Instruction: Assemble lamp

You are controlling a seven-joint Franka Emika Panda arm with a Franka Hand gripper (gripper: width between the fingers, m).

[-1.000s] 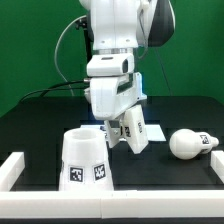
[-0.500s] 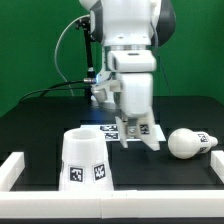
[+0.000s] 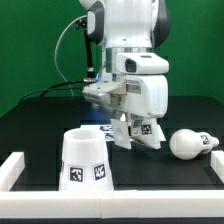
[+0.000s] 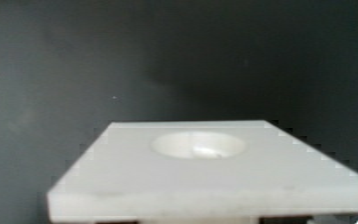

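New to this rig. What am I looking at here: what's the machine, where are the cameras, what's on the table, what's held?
The white machine is a robot arm. The exterior view comes from a camera standing off the arm. The wrist view comes from a camera on its wrist, close to the end effector. On the black table the lamp shade stands upright, and the lamp bulb lies on its side at the exterior view's right. The end effector appears closed on the lamp base, the block with a round socket, though its fingers are hidden.
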